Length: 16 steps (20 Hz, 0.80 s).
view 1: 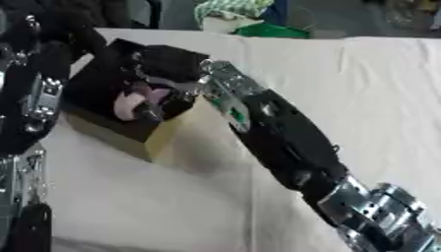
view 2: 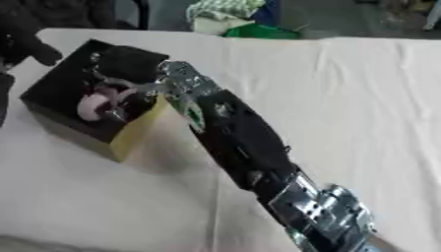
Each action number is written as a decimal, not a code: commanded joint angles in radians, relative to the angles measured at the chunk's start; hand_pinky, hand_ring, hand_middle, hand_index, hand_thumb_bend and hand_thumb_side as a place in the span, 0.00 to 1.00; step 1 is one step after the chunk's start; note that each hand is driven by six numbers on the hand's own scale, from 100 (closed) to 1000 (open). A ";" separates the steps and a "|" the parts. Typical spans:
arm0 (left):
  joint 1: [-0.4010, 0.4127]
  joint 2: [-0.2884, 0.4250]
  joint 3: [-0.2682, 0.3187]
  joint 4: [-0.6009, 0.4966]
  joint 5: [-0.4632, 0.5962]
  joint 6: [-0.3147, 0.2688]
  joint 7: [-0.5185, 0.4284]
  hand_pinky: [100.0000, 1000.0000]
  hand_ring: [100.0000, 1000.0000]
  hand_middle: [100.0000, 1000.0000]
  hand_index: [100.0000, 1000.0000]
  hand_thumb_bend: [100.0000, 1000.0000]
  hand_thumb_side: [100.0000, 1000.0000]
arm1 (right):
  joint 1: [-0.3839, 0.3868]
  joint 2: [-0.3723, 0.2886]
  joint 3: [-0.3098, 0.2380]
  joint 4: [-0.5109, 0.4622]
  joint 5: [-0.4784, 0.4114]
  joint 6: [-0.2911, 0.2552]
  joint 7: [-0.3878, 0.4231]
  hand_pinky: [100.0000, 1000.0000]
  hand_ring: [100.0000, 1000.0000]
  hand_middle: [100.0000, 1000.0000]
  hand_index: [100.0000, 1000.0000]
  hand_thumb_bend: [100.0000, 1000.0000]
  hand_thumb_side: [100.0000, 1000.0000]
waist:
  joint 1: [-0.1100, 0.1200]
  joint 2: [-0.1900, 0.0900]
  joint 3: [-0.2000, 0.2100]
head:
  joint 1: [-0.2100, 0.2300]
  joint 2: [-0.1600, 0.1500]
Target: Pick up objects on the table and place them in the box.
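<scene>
A box (view 2: pixel 136 132) with tan outer walls and a black inside stands at the upper left of the white-clothed table. A pink rounded object (view 2: pixel 91 106) is held over it. My right arm reaches up from the lower right, and my right hand (view 2: pixel 129 69) is above the box with its fingers (view 2: pixel 120 89) curled round the pink object. My left arm comes up along the left edge of the left eye view. My left hand (view 2: pixel 24 43) shows as a dark shape by the box's far left corner.
The white cloth (view 1: pixel 379 98) covers the table to the right of my arm and in front of the box. Past the table's far edge sit a green thing (view 1: pixel 271 30) and a green-and-white patterned bundle (view 1: pixel 231 9).
</scene>
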 commanded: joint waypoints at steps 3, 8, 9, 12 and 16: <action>-0.015 0.002 0.000 -0.022 0.002 0.001 0.000 0.59 0.48 0.51 0.73 0.00 0.47 | -0.017 -0.010 -0.010 -0.040 0.037 0.033 -0.070 0.82 0.76 0.94 0.97 0.00 0.17 | 0.004 -0.016 -0.003 | 0.004 -0.006; -0.009 0.006 0.003 -0.021 0.000 0.001 0.002 0.59 0.48 0.51 0.73 0.00 0.47 | -0.013 -0.028 -0.024 -0.054 0.012 0.096 -0.134 0.82 0.73 0.90 0.98 0.00 0.07 | 0.005 -0.022 -0.012 | 0.018 0.001; -0.007 0.007 0.004 -0.021 -0.001 0.001 0.003 0.59 0.48 0.51 0.73 0.00 0.47 | -0.013 -0.035 -0.024 -0.059 -0.009 0.108 -0.141 0.82 0.73 0.89 0.98 0.00 0.03 | 0.005 -0.024 -0.016 | 0.022 0.003; 0.007 0.018 0.014 -0.018 -0.008 0.002 0.011 0.59 0.48 0.51 0.73 0.00 0.47 | -0.013 -0.071 -0.031 -0.090 -0.122 0.145 -0.136 0.83 0.70 0.86 0.98 0.00 0.03 | 0.004 -0.036 -0.041 | 0.050 0.013; 0.027 0.034 0.030 -0.013 -0.022 0.002 0.026 0.59 0.48 0.51 0.73 0.00 0.48 | 0.002 -0.140 -0.025 -0.198 -0.368 0.207 -0.085 0.84 0.66 0.80 0.99 0.00 0.09 | 0.005 -0.050 -0.088 | 0.099 0.029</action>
